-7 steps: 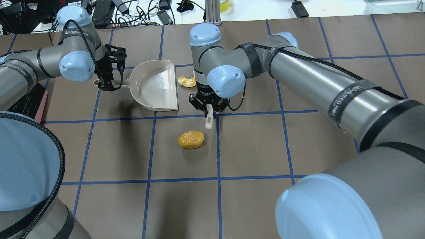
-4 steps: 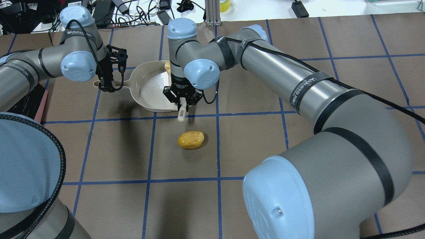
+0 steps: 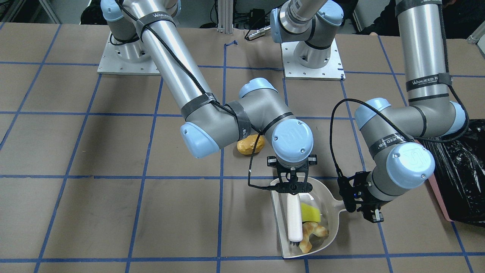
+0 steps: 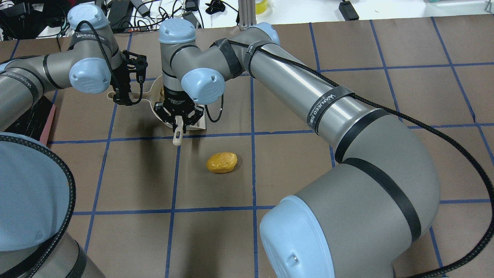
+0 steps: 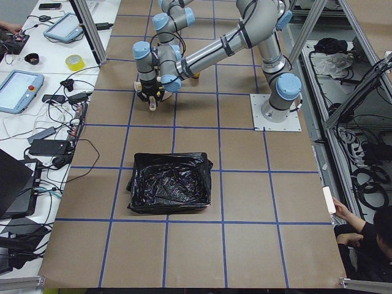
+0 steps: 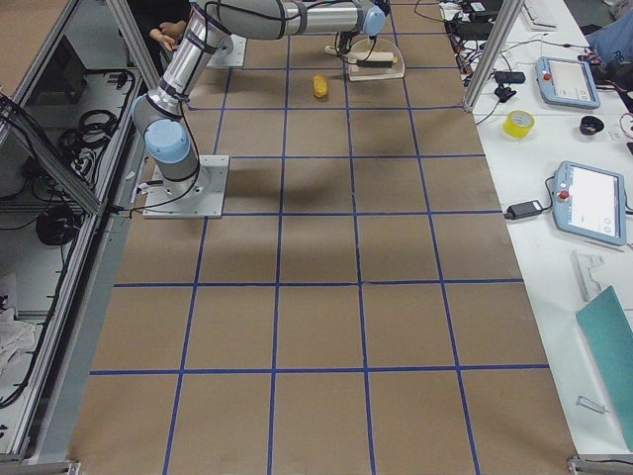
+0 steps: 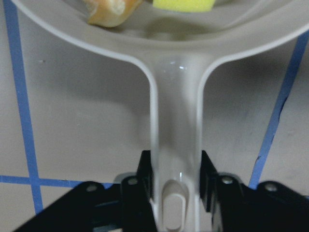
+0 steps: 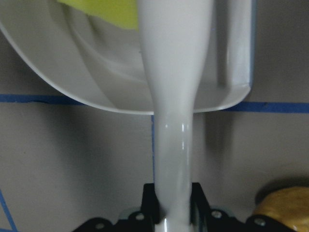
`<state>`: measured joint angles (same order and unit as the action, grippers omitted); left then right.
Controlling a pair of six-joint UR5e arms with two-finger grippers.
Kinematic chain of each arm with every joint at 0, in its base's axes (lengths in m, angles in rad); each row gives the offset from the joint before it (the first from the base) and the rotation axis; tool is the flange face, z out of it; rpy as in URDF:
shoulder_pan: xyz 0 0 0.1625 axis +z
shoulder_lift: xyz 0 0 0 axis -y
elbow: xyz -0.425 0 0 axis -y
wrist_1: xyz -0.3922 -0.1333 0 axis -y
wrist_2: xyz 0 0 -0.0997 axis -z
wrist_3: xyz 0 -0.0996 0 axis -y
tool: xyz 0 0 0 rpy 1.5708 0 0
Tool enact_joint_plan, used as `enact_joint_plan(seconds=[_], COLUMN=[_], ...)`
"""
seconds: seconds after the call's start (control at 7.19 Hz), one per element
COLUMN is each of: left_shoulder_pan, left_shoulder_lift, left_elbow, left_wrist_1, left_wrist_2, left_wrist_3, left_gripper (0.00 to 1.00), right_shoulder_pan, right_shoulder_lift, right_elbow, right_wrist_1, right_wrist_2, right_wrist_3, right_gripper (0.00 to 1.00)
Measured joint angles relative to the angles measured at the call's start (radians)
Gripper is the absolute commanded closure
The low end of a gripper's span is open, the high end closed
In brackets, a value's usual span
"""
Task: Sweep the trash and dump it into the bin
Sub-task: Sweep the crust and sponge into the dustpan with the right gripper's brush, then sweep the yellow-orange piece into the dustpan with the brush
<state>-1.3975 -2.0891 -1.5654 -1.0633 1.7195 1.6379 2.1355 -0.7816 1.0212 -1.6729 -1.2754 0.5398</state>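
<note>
Now my right pincer (image 4: pixel 178 120) pinches the white-handled brush (image 3: pixel 294 220), my left pincer (image 4: pixel 124 99) the white plastic dustpan (image 3: pixel 329 210); the glossy golden-brown bread roll (image 4: pixel 222 162) lies rightward, toward my edge of the table (image 4: pixel 212 239).

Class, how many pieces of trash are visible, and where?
3: the sponge piece and croissant lie in the dustpan; the bread roll sits on the table.

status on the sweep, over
Left gripper shut on dustpan, right gripper shut on brush. Sponge and croissant in dustpan, roll on table outside it. Nothing blocking the roll.
</note>
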Motion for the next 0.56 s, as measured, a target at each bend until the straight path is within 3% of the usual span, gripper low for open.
enact_joint_plan(seconds=[0.56], left_shoulder_pan=[0.008], left_shoulder_lift=[0.025], left_elbow=[-0.031], left_wrist_1=[-0.004], left_wrist_2=[0.001], left_wrist_3=[0.016], left_gripper=[0.97], right_shoulder_pan=[-0.074], right_shoulder_lift=[-0.177], right_elbow=[0.021], right_wrist_1=[0.303], right_wrist_2=[-0.137], right_wrist_3=[-0.037], right_gripper=[0.99])
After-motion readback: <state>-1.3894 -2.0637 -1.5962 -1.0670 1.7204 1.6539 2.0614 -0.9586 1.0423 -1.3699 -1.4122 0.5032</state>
